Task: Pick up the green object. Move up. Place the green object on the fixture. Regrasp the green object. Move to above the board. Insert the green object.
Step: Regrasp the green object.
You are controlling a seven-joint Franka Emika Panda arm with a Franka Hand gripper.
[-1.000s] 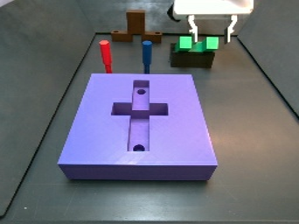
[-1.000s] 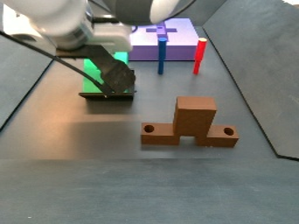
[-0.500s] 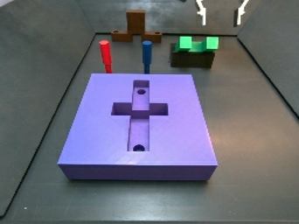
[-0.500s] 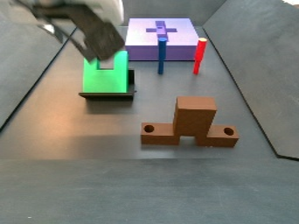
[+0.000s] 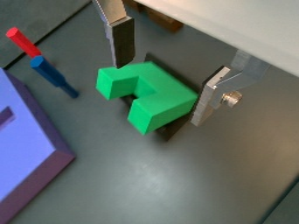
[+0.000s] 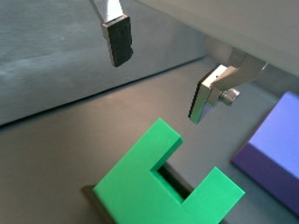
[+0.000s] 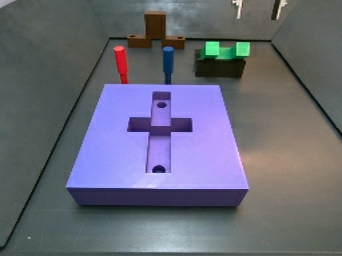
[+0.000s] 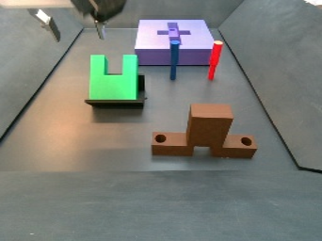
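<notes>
I had the pincer raised clear above the green object, its jaws spread wide and holding nothing. In both wrist views the two silver fingers stood well apart with only air between them, the green object lying below. In a side view only the fingertips of the pincer showed at the top edge, above the far right corner of the desk; in a side view from the opposite end the pincer hung at the upper left.

The green object rested on the fixture, its two prongs and square notch plain to see. In a side view the green object covered nearly all of the fixture, of which only a dark edge showed at the right and near sides.

The board lay near the camera in the other side view, its cross recess empty. At its far edge stood a red peg and a blue peg, and beyond them a brown stand. In a side view the stand sat near, right of the fixture.
</notes>
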